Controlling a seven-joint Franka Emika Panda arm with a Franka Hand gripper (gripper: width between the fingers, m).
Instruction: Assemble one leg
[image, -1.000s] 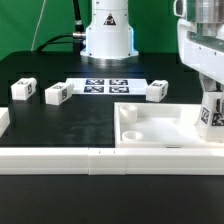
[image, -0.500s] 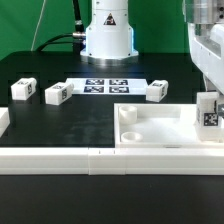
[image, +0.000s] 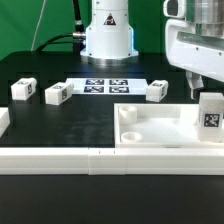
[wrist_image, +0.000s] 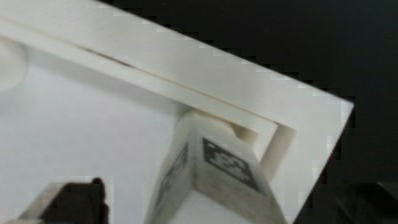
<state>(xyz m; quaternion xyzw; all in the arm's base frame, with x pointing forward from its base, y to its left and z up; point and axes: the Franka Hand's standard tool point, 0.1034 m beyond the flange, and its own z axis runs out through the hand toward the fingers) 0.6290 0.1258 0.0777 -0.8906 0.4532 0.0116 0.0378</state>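
A white leg with a square tag stands upright in the corner hole of the large white tray-like part, at the exterior view's right. My gripper hangs just above and slightly left of it, open, holding nothing. In the wrist view the leg stands in the corner of the tray-like part, between my spread dark fingers but below them; my gripper does not touch it. Three more legs lie on the black table: one, another and a third.
The marker board lies at the back centre in front of the robot base. A long white rail runs along the front edge. A white block sits at the exterior view's left edge.
My gripper has let go of the leg. The leg stays standing in the tray-like part's corner.
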